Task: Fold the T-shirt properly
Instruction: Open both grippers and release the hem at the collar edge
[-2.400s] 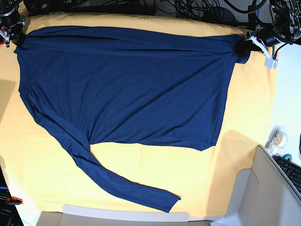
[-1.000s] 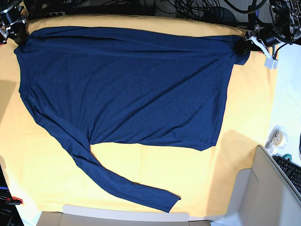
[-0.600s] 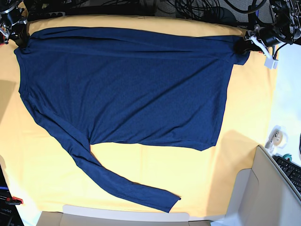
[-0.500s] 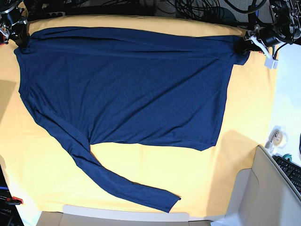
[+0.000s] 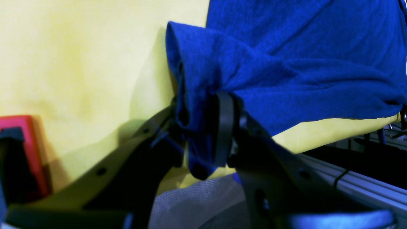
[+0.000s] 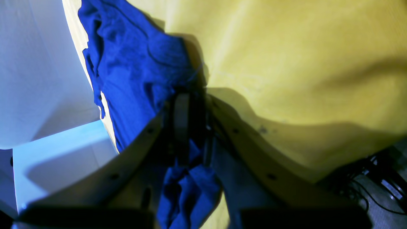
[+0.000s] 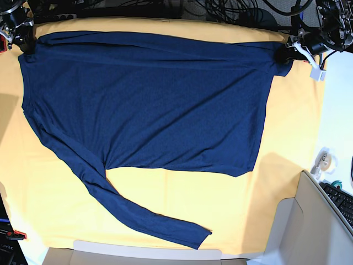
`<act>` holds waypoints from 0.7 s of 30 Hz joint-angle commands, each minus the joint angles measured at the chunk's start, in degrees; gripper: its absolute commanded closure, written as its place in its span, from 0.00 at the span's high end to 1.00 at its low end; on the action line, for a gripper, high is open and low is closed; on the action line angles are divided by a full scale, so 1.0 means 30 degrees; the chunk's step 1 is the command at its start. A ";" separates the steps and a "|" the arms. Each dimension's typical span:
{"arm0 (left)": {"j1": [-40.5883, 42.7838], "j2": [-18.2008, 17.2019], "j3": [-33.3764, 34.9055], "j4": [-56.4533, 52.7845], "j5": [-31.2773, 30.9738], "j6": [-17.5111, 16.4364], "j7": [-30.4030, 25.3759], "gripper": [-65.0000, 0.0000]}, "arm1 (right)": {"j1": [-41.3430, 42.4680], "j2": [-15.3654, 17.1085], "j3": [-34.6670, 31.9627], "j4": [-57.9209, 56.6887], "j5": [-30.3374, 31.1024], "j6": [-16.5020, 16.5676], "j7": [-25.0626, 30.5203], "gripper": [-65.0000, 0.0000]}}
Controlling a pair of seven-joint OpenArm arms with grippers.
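Note:
The navy T-shirt (image 7: pixel 149 105) lies spread flat on the yellow table cloth (image 7: pixel 287 165), with one long sleeve (image 7: pixel 127 210) trailing toward the front edge. At the far right corner my left gripper (image 7: pixel 288 53) is shut on a bunched corner of the fabric (image 5: pixel 203 127). At the far left corner my right gripper (image 7: pixel 25 40) is shut on the opposite corner of the T-shirt (image 6: pixel 187 127), with blue cloth hanging out below the fingers (image 6: pixel 181 124).
A grey box (image 7: pixel 309 232) stands at the front right, with a keyboard (image 7: pixel 342 201) beside it. A tape roll (image 7: pixel 325 161) lies at the right edge. Cables (image 7: pixel 237 11) crowd the back. A red object (image 5: pixel 19 149) sits near the left gripper.
The right gripper has pulled its corner of the T-shirt slightly inward at the far left. The left gripper has held still.

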 commanded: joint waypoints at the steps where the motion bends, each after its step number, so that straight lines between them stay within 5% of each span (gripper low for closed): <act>1: 0.0085 -0.0219 -0.0052 0.0241 -0.0119 -0.0008 -0.0075 0.22 | -0.0921 -0.0486 -0.0642 -0.0480 -0.1898 -0.2610 -0.1570 0.17; 5: 0.0085 -0.0102 -0.0052 0.0241 -0.0119 -0.0008 -0.0075 0.22 | -0.1156 -0.0515 -0.0612 0.0340 -0.1898 -0.2581 -0.1570 0.37; 21: 0.0085 -0.0102 -0.0052 0.0241 -0.0148 -0.0008 -0.0075 0.22 | -0.2650 -0.0574 0.1410 0.1747 -0.1898 -0.2669 -0.1599 0.38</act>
